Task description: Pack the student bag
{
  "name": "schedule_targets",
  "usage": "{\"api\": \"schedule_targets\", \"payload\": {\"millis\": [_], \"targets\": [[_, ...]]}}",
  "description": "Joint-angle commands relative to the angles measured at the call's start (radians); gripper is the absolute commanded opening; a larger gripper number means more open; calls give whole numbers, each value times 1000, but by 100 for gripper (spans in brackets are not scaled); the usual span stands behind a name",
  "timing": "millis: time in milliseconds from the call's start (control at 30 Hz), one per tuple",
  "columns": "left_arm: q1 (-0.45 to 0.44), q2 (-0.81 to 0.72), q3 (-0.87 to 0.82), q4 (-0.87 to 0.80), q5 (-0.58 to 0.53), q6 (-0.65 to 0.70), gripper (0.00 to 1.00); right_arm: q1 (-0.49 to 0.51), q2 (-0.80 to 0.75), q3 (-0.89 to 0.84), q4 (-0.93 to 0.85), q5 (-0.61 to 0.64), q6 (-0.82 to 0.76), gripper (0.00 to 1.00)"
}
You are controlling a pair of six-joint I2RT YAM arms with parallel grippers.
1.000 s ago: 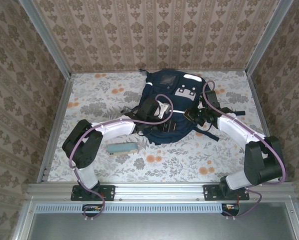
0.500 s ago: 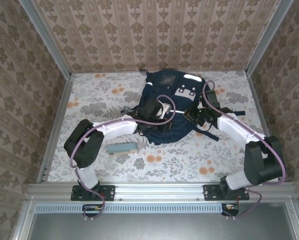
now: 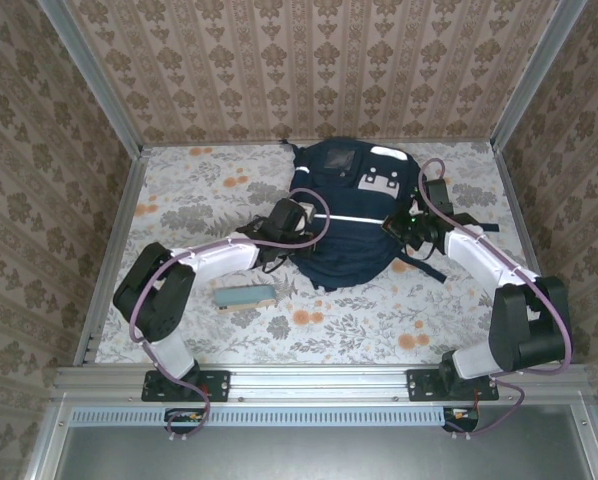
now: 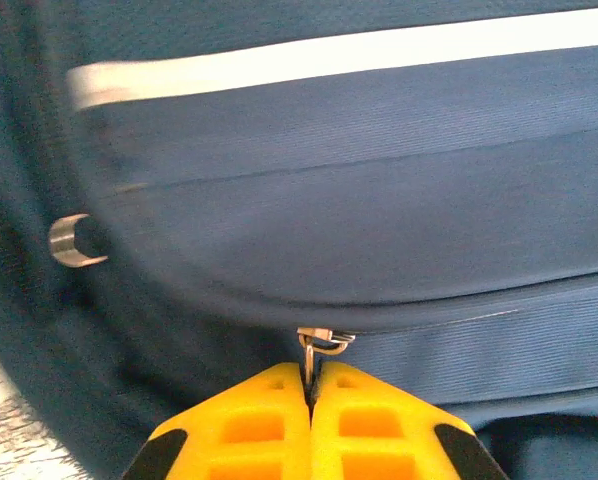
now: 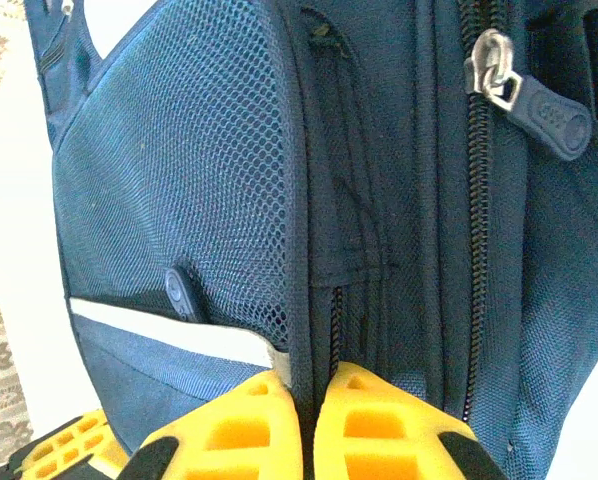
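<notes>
The student bag (image 3: 349, 215) lies at the middle of the table's (image 3: 179, 200) far edge. The left gripper (image 4: 310, 378) is pinched together on a metal zipper pull (image 4: 324, 340). The right gripper (image 5: 307, 395) is clamped, apparently, on the bag's side seam (image 5: 314, 300) beside the mesh pocket (image 5: 189, 190).

The bag (image 3: 344, 215) sits mid-surface (image 3: 179, 190), right up by the back wall (image 3: 309, 70), with little room behind. Left pincer (image 4: 310, 372) nips a zip pull (image 4: 324, 340), right pincer (image 5: 307, 378) pinches the bag's side seam, so both arms bar its flanks. Teal case (image 3: 244, 295) lies beside the left arm. Open room: far-left corner, near-right strip.
</notes>
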Motion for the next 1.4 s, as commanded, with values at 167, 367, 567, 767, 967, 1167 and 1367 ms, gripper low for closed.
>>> {"api": "schedule_targets", "payload": {"millis": [167, 367, 567, 767, 967, 1167, 1367], "targets": [[-31, -24, -33, 161, 138, 26, 0, 5, -43, -10, -5, -9, 17, 52], [-62, -56, -19, 213, 188, 27, 0, 71, -145, -99, 41, -40, 163, 61], [-83, -65, -23, 228, 231, 24, 0, 120, -176, -159, 114, 1, 300, 52], [-80, -88, -48, 198, 182, 35, 0, 119, -166, -121, 76, 89, 280, 32], [-32, -106, -63, 125, 91, 34, 0, 99, -158, -69, 41, 171, 234, 10], [56, -61, -39, 37, 56, 6, 0, 79, -145, -28, 17, 218, 190, 1], [140, 80, 153, -157, 60, 12, 8, 78, -104, 12, 13, 169, 147, 4]]}}
